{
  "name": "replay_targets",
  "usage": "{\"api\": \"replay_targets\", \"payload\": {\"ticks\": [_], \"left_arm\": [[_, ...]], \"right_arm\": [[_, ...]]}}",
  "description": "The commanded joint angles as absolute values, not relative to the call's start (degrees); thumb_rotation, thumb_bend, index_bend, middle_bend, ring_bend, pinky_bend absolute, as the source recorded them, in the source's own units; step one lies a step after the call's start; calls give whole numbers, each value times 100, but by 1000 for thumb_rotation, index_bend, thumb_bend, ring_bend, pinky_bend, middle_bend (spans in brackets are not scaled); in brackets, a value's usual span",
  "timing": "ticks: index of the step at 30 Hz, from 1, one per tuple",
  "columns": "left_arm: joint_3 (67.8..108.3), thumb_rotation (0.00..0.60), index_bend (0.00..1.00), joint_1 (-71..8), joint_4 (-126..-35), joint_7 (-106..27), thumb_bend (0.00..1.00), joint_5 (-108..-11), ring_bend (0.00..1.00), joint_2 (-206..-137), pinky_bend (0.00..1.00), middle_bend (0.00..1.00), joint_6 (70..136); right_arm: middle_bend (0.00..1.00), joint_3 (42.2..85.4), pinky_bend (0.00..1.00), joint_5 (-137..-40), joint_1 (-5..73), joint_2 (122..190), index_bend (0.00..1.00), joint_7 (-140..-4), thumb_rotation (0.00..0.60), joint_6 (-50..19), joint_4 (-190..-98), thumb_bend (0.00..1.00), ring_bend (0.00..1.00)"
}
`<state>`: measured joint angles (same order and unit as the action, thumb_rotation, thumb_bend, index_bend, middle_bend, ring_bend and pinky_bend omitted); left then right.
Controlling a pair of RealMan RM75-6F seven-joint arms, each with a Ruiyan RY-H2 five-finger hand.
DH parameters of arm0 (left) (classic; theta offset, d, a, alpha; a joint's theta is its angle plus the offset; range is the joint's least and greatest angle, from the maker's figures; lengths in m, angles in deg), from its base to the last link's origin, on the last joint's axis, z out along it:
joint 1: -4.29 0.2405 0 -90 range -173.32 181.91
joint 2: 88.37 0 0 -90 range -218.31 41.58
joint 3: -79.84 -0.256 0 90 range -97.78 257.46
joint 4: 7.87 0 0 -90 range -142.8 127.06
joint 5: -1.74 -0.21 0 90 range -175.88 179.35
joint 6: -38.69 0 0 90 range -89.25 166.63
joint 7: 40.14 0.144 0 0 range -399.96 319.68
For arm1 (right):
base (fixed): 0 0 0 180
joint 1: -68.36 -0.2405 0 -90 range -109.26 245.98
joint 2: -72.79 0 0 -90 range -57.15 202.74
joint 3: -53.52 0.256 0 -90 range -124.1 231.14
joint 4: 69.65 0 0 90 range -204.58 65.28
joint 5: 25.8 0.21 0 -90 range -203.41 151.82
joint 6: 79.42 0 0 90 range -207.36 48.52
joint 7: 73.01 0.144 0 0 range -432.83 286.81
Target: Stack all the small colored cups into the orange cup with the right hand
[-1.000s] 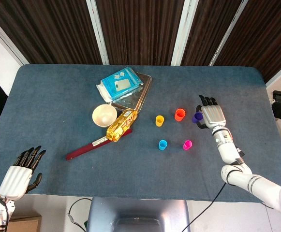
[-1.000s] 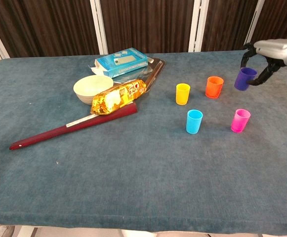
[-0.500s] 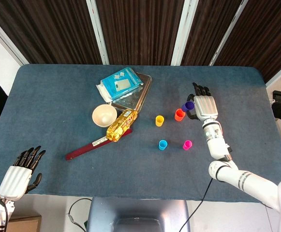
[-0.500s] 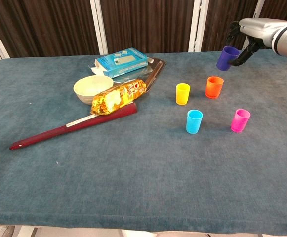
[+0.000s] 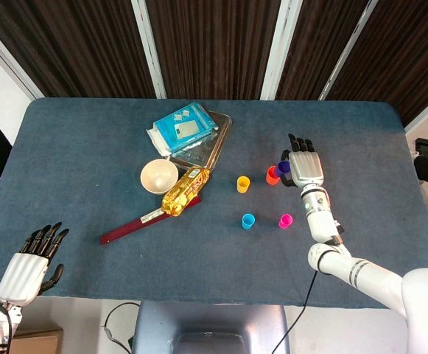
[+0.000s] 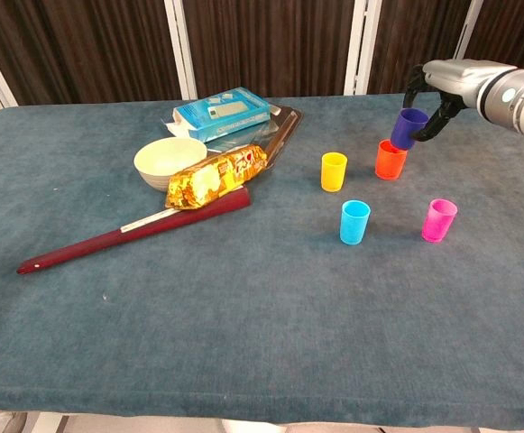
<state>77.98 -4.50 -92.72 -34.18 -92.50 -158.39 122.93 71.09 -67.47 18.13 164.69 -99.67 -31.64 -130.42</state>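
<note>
So the right robot hand (image 6: 428,95) has swung in from the right edge over the last second and dropped lower, and the small purple plastic cup (image 6: 409,128) it was carrying off to the side is now tilted right over the small orange plastic cup (image 6: 390,160), its bottom edge at the orange rim or just inside it, can't quite tell which. The fingers are curled round the purple cup's far side with the thumb on the near side, so it's got a proper hold on it.

The orange cup stands upright on the blue cloth-covered bench (image 6: 243,298). The small yellow cup (image 6: 334,171) is just to its left, and the small light-blue cup (image 6: 354,222) and small pink cup (image 6: 438,220) are nearer the front edge, all upright and apart from each other.

The left robot hand (image 5: 33,265) is down at the near left corner in the head view, fingers straight and a bit spread, holding nothing.

On the left half of the bench there's a cream bowl (image 6: 170,162), a shiny gold snack packet (image 6: 216,176) lying on a long dark-red flat stick (image 6: 126,231), and a light-blue box (image 6: 221,113) resting on a metal tray (image 6: 280,126)
</note>
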Motion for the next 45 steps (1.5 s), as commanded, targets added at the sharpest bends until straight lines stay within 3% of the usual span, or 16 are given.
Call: {"api": "replay_targets", "payload": {"ticks": [1,10,13,17,19,26,30,37,45], "left_arm": [[7800,600,0,-454,-9272,-3414,453,-9237,24,-15844,134,0,12277],[7820,600,0,-470,-9273,-3379,453,-9197,24,-15860,134,0,12241],[7836,600,0,-471,-9265,-3399,453,-9167,23,-15855,134,0,12236],[7838,600,0,-483,-9261,-3426,453,-9158,23,-15842,134,0,12216],[7834,600,0,-482,-9266,-3434,453,-9168,23,-15837,134,0,12223],[7816,600,0,-480,-9271,-3441,453,-9202,23,-15832,134,0,12238],[7797,600,0,-501,-9280,-3390,454,-9221,23,-15856,134,0,12190],[7802,600,0,-492,-9278,-3373,454,-9207,23,-15859,134,0,12204],[7801,600,0,-480,-9284,-3414,454,-9181,24,-15829,134,0,12208]], "right_arm": [[31,7130,0,-6767,1790,16492,587,-9919,600,-3186,-13001,464,0],[31,7118,0,-6759,1683,16711,543,-9839,600,-3390,-12731,464,0],[33,7097,0,-6717,1662,16713,456,-9885,600,-3454,-12729,464,0],[1,7068,0,-6726,1684,16617,249,-9937,600,-3397,-12911,464,0],[0,7066,0,-6801,1734,16526,212,-9879,600,-3322,-13090,464,0],[0,6963,0,-7354,2019,16050,235,-9650,600,-2845,-14154,464,0],[0,6914,0,-7212,1898,16138,245,-9946,600,-2862,-14346,464,0],[0,6838,0,-6799,1539,16746,326,-10507,600,-2912,-13944,464,0],[0,6922,0,-6479,1089,17519,387,-10739,600,-3281,-12807,464,0]]}}
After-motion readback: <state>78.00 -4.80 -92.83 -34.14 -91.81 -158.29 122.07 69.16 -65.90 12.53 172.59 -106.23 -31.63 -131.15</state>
